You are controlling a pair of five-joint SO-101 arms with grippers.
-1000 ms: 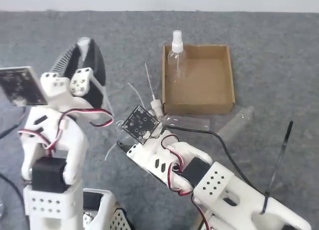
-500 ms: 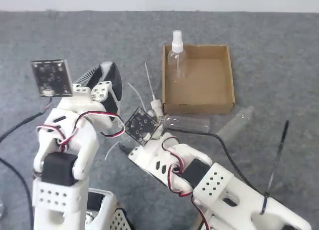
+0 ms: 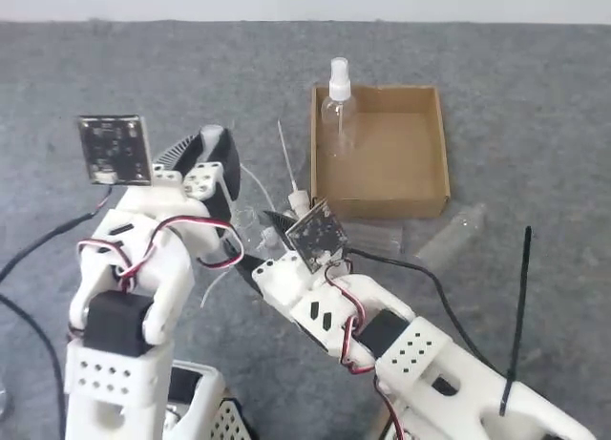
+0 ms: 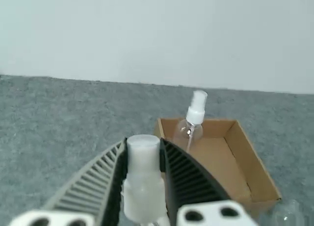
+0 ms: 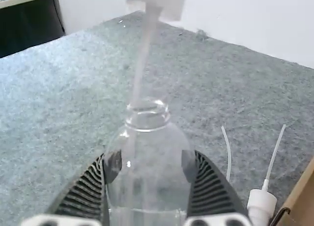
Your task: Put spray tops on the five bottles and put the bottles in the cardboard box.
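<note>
The white plastic spray top (image 4: 142,187) is sitting clamped in your left tool (image 4: 143,145), its tube seemingly dipping into the clear plastic bottle (image 5: 145,147) that your right tool (image 5: 147,162) is gripping, near the brown cardboard box (image 3: 382,208) on the grey tabletop (image 3: 535,96).

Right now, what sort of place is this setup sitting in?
Probably a robotics test bench, not a home or factory: a grey carpet-like mat against a plain white wall, the left arm and right arm with exposed wires, and a cardboard box holding one capped spray bottle.
</note>
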